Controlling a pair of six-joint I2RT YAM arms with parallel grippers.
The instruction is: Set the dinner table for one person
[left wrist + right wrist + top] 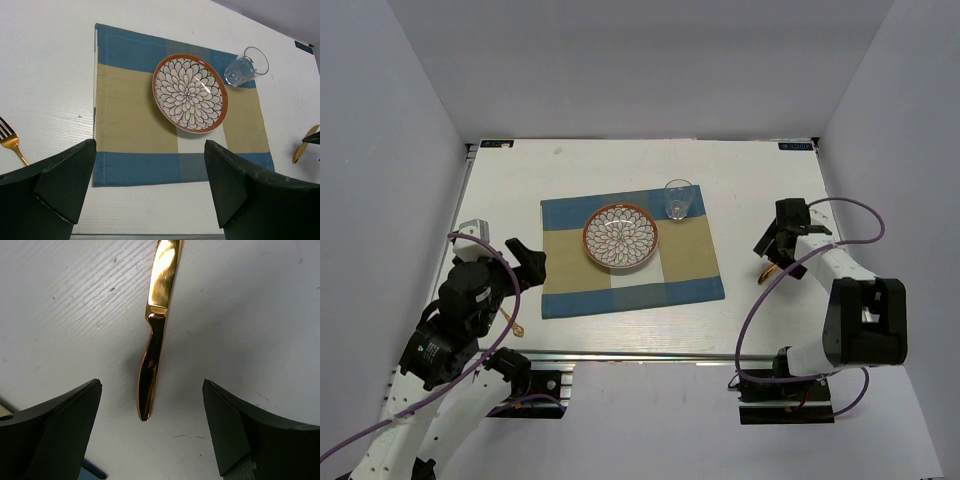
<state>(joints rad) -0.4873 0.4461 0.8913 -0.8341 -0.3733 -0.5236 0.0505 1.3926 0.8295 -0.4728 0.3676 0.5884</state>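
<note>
Knife point(156, 330), slim polished gold, lies under wide-apart right tool point(151, 390); left tool point(150, 145) likewise apart.

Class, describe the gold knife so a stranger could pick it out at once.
On the white dinner table, find the striped placemat. Right of it, on bare tabletop below the right gripper, lies the knife. Gold like the fork left of the mat, it has a blade, not tines.
</note>
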